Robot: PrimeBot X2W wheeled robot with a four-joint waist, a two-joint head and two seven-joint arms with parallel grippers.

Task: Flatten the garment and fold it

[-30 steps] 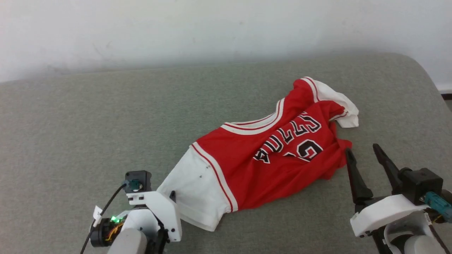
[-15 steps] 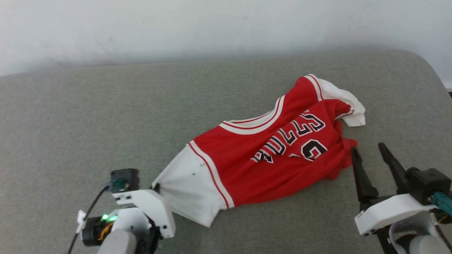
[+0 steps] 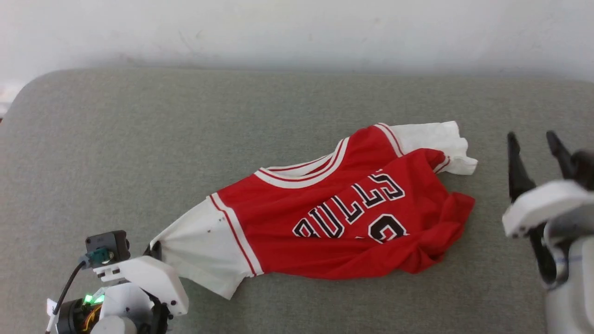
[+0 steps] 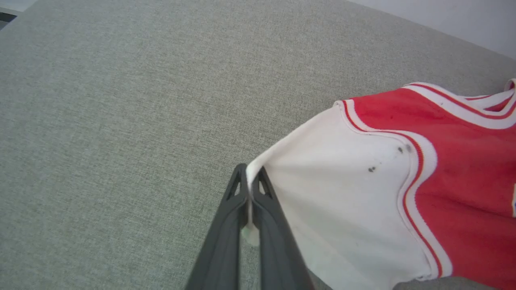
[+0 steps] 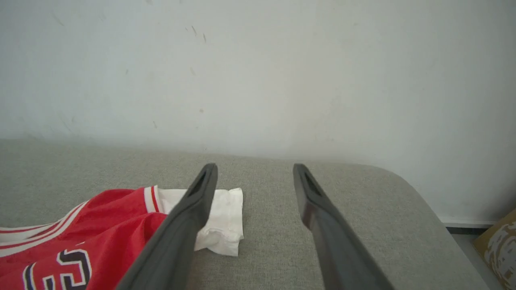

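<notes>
The garment (image 3: pixel 343 218), a red jersey with white sleeves and black "BULLS" lettering, lies crumpled across the grey surface, its lower part bunched at the right. My left gripper (image 3: pixel 153 248) at the lower left is shut on the hem of the near white sleeve (image 4: pixel 322 201), which is drawn taut into a point between the fingers (image 4: pixel 250 189). My right gripper (image 3: pixel 533 139) hovers open to the right of the garment, apart from it. In the right wrist view the far white sleeve (image 5: pixel 223 217) lies just behind the left finger (image 5: pixel 189 213).
The grey padded surface (image 3: pixel 139 139) stretches wide behind and to the left of the garment. A pale wall (image 3: pixel 297 32) runs along its far edge. The surface's rounded right corner (image 5: pixel 415 189) drops to the floor, where a brown box corner (image 5: pixel 498 241) shows.
My left gripper closed on the near white sleeve and pulled it left, stretching the garment out. The head camera has swung, shifting the whole picture. My right gripper stayed open and now sits higher in the picture.
</notes>
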